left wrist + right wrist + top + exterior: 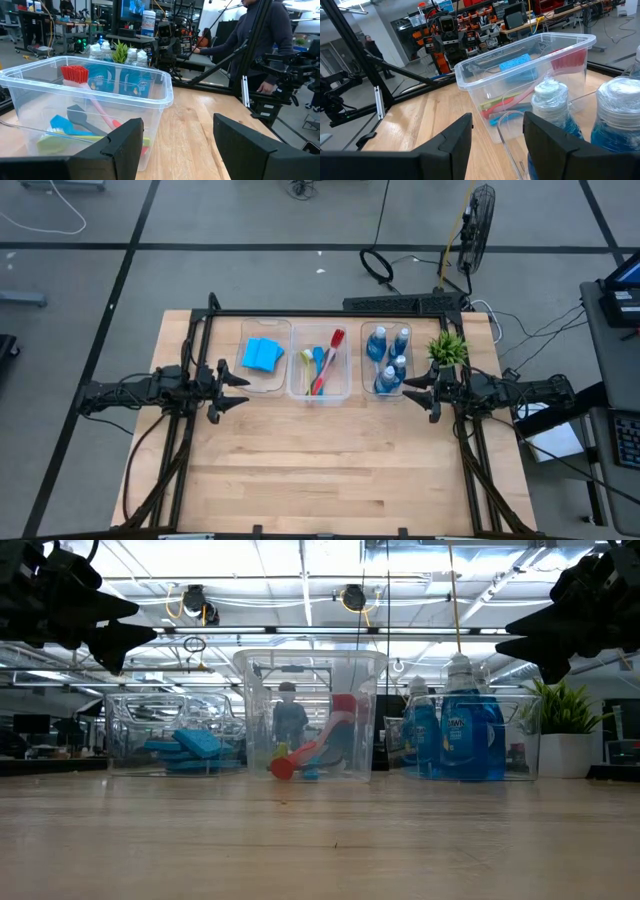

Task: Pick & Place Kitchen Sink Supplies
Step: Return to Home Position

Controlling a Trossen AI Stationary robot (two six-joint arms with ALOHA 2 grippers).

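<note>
Three clear bins stand in a row at the table's far side. The left bin holds the flat blue sponges (262,354) (195,748). Brushes (320,366) lie in the middle bin, the red one (75,74) leaning with its head up. The blue bottles (388,360) (468,730) with white tops (550,97) stand in the right bin. My left gripper (242,388) (175,145) hovers open near the sponge bin, above the table. My right gripper (408,390) (497,135) hovers open beside the bottle bin's near right corner. Neither holds anything.
A small green plant (447,348) in a white pot (565,755) stands right of the bottle bin, close to my right arm. The bare wooden table (330,470) stretches toward the near edge. A person (260,40) stands beyond the table's right side.
</note>
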